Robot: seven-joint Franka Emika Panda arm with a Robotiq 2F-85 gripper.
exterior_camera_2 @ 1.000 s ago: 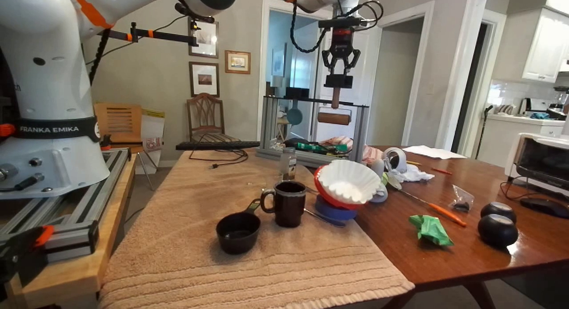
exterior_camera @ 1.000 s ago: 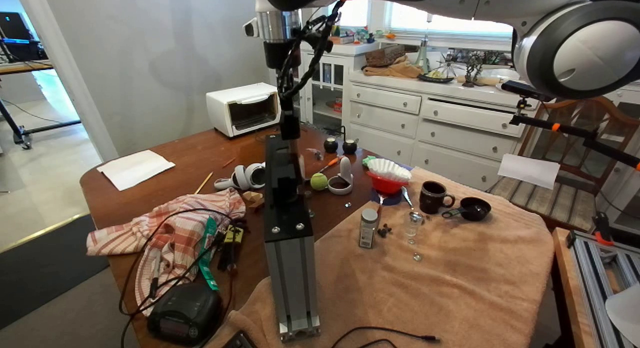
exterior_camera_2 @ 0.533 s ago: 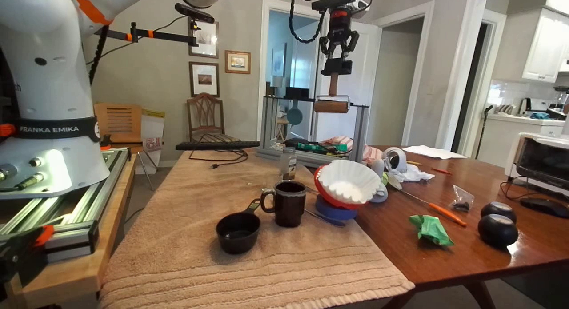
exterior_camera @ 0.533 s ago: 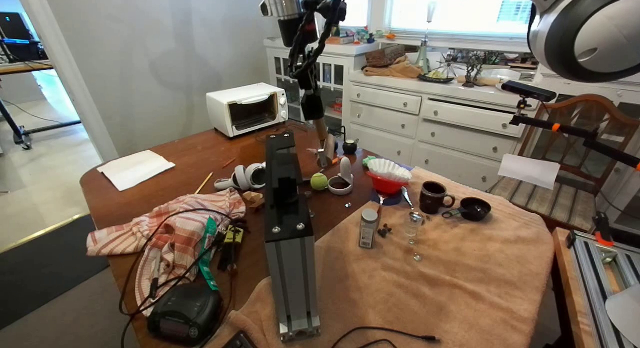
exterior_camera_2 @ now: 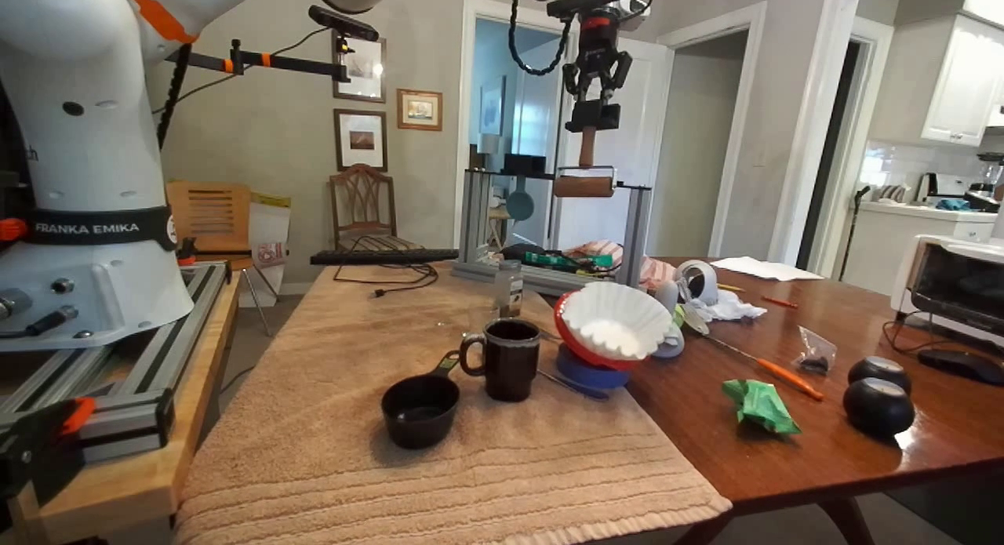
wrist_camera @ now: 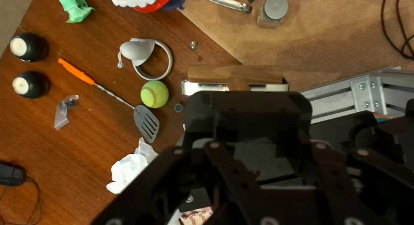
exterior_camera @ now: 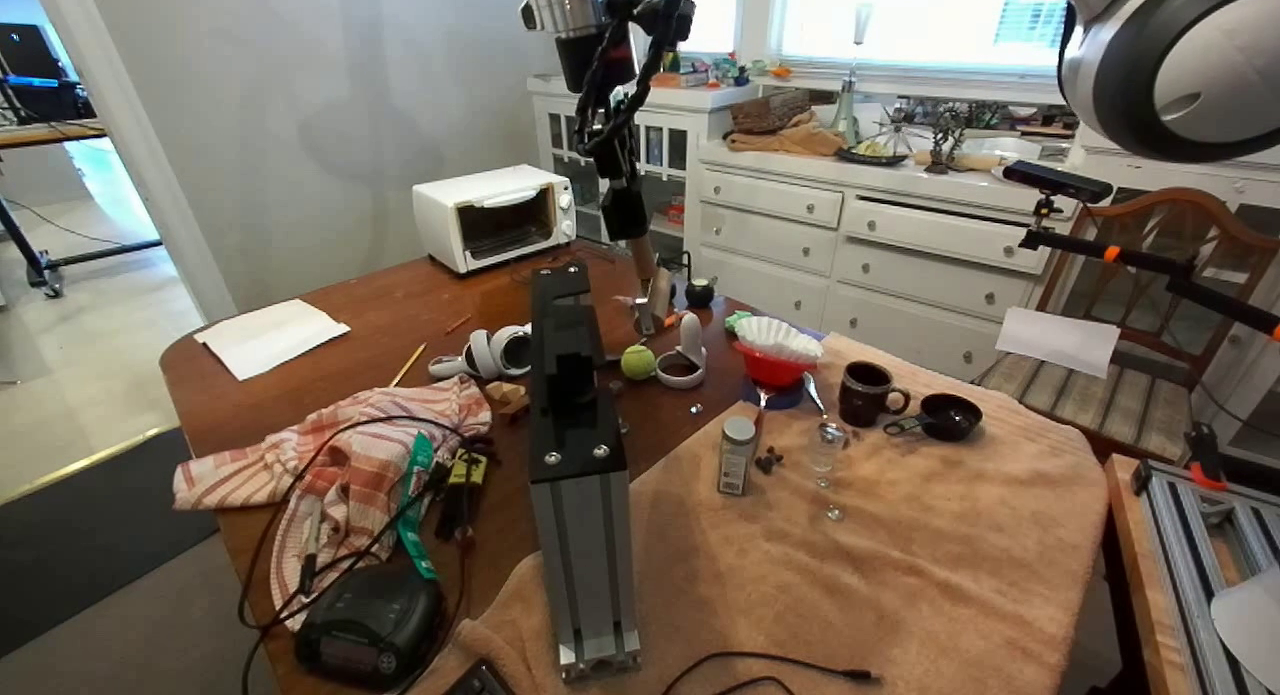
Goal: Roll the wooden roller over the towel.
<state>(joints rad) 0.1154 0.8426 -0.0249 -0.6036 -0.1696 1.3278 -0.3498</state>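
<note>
Wooden and cylindrical, the roller hangs in the air beside the grey metal frame. Black jaws are closed on the black boxy block capping its wooden handle, presumably so it can roll flat on the tan cloth towel beside that frame.

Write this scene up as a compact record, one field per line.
Held tool: wooden roller, cylinder end down
Grip: gripper shut on the black block atop the tool's handle
Contact: none with any towel; the cylinder hangs in the air
Surface: tan towel covering part of the wooden table
On that towel: dark mug, black measuring cup, lidded jar, among others
Second cloth: red-and-white checked cloth, rumpled
Status: rolling not begun
</note>
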